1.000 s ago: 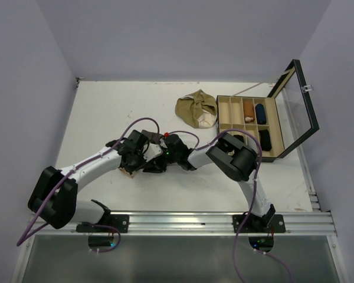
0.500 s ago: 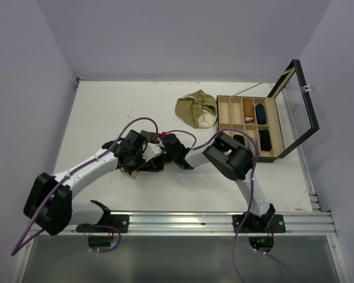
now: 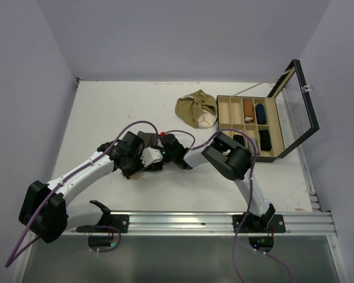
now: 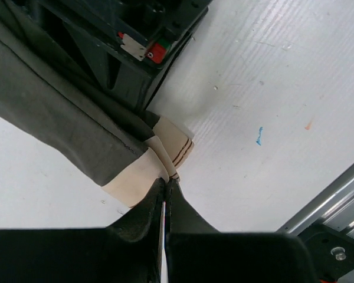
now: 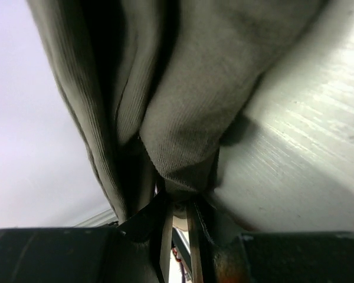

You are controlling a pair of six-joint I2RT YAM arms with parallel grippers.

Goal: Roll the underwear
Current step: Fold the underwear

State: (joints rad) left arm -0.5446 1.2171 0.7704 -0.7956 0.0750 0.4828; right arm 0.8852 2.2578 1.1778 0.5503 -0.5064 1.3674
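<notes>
Left wrist view: the left jaws are closed on the beige waistband [image 4: 143, 181] of the dark underwear [image 4: 65, 124], pinching it at a folded corner just above the bench [image 4: 271, 88]. The cloth runs up and away to the left, and the black body of the right arm [image 4: 135, 41] sits close behind it.

Right wrist view: the right jaws nip a bunched fold of the same dark cloth, with only a thin gap between them. The rest of the cloth hangs in loose ridges and fills most of the view.

Top view: both arms meet over the left-middle of the bench and almost hide the dark underwear between them. The tan underwear [image 3: 196, 109] lies crumpled farther back, just beside the open box [image 3: 219, 121], untouched.

This looks like the early handling of a later piece, held at two points but not yet rolled. The next move likely calls for drawing it flat on the bench, then turning it over itself from one end while the other end stays pinned.
</notes>
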